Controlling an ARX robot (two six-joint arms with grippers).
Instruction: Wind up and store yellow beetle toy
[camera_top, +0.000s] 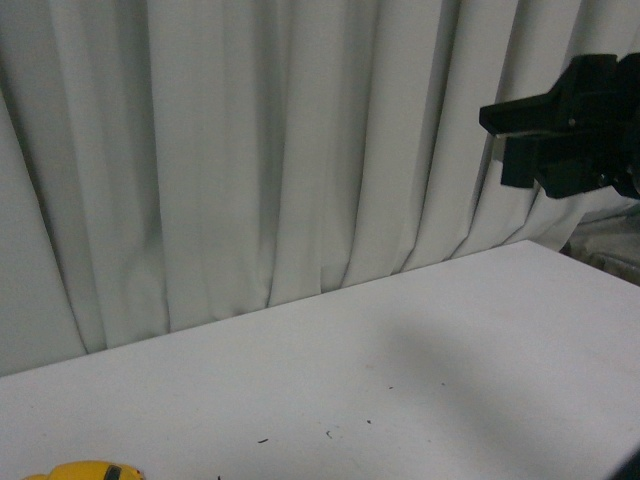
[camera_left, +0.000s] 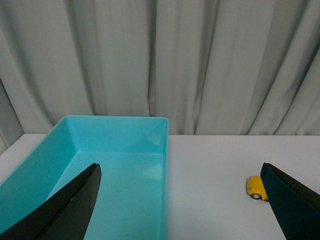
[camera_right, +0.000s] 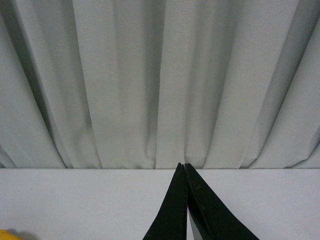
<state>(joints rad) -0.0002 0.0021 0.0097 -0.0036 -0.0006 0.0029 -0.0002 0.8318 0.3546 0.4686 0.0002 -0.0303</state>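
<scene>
Task item: the small, glossy yellow beetle toy (camera_top: 85, 470) sits on the flat white bench (camera_top: 400, 380), at the near left margin of the front view. It is not yet grasped.
Store: a rectangular turquoise plastic bin (camera_left: 115, 150), open-topped with nothing visible inside, stands apart from the toy with bare bench between them.
Left hand (camera_left: 179, 169): spread wide, holding nothing, raised above the bin's near end. One finger (camera_left: 290, 200) partly hides the toy.
Right hand (camera_right: 183, 167): fingers pressed together on nothing, raised high near the bench's far right corner.
Step in hand (judged): approach and pick-up, since the toy lies untouched.
Method: centre the open fingers over the rounded body and close across its flanks, leaving the wheels free. The glossy shell will likely slip under a shallow pinch. No winding part can be made out.
Edges: the far bench edge meets a pale pleated curtain (camera_top: 250, 150). The bin's walls stand up, so carry the toy above the rim.
Open room: a wide stretch of bare bench lies between the toy and the right arm.
</scene>
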